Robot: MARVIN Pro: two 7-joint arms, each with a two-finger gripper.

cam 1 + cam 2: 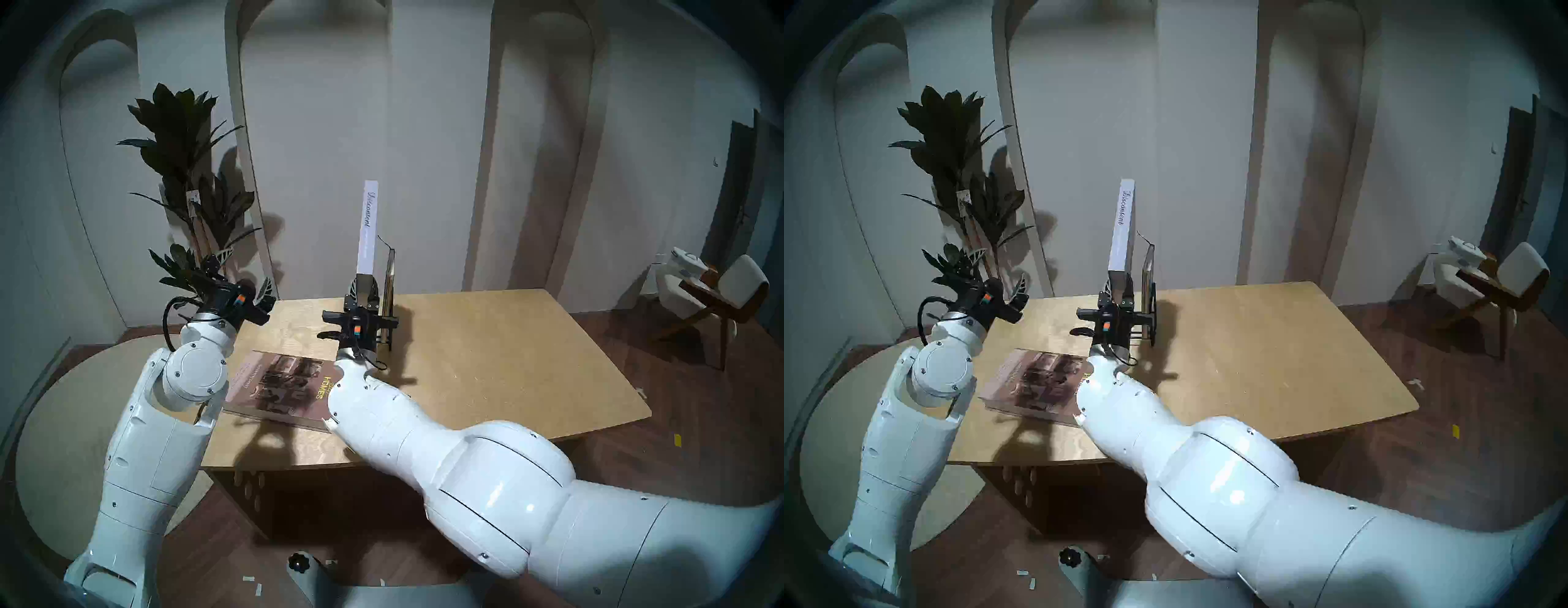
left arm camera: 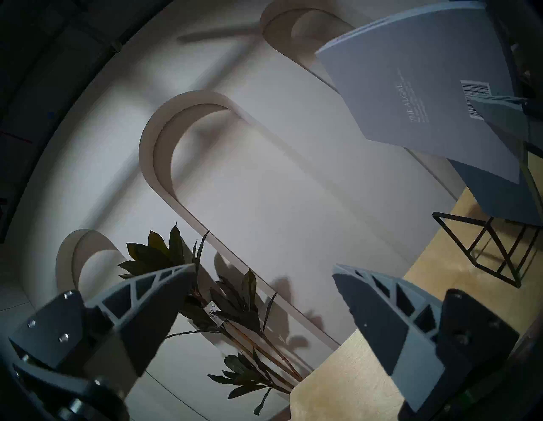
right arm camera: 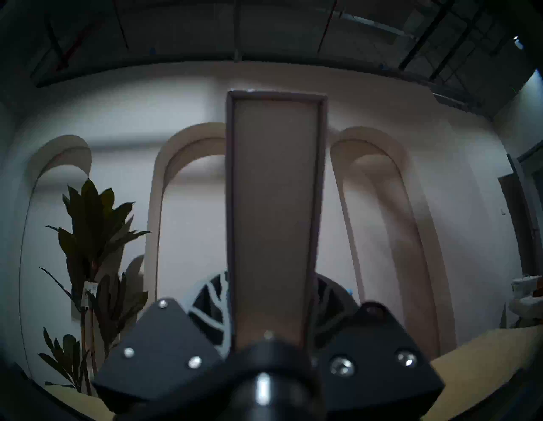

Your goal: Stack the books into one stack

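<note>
Your right gripper (image 1: 362,293) is pinching one lavender-grey book (image 1: 368,227) with "Discontent" on its spine, holding it upright in the air above the light wooden table (image 1: 488,361), while your left gripper (image 2: 264,297) is hanging spread and empty over the table's left edge. Just beside the lifted book, one thin blue book (image 1: 389,276) is standing in the single black wire rack (image 2: 487,250). Nearer you, one large thick brown book (image 1: 275,386) with a photo-collage cover is lying flat on the table, making three books in all, and one dark-leaved plant (image 1: 186,178) is standing behind the table's left corner.
</note>
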